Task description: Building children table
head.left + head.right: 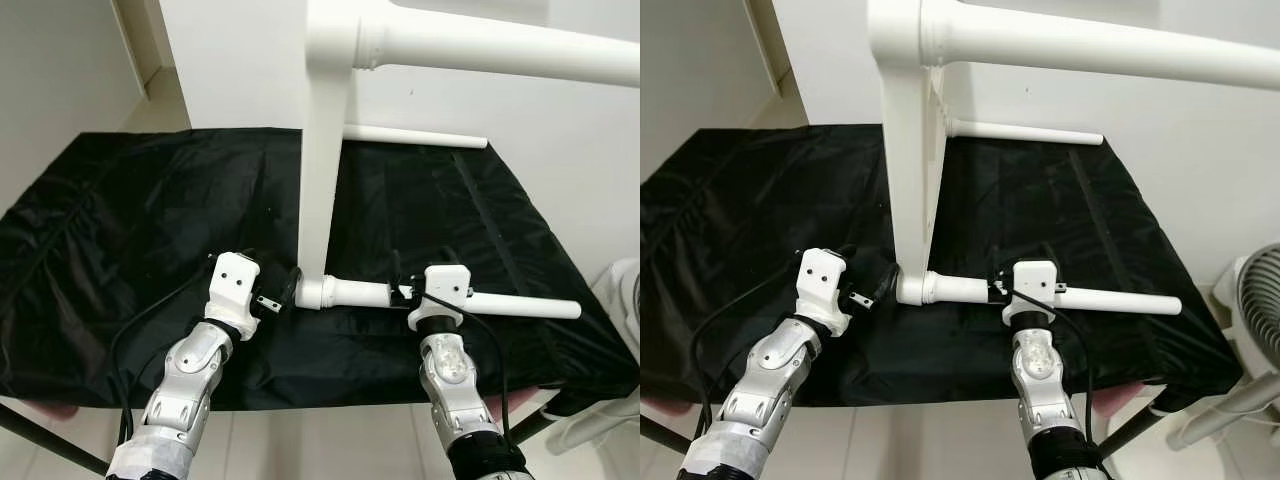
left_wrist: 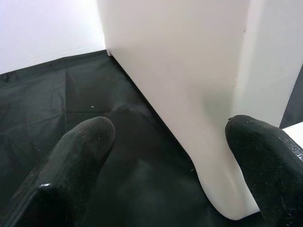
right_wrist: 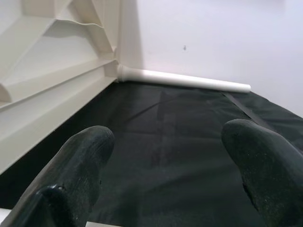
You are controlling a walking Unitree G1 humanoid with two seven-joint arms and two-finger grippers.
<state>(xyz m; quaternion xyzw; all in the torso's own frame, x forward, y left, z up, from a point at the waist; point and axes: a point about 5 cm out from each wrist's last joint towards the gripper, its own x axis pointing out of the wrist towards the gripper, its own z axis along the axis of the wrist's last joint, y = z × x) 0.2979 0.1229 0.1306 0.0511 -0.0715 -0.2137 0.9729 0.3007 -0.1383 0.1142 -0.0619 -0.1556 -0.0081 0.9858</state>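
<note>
Your left gripper (image 1: 283,296) and right gripper (image 1: 410,290), both open at lower centre, flank the table leg (image 1: 440,299), probably steadying the upended tabletop (image 1: 322,150).

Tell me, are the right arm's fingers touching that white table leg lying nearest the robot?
Cannot tell. In the left eye view the right gripper sits at the nearest leg, but its wrist housing hides the fingers.
</note>
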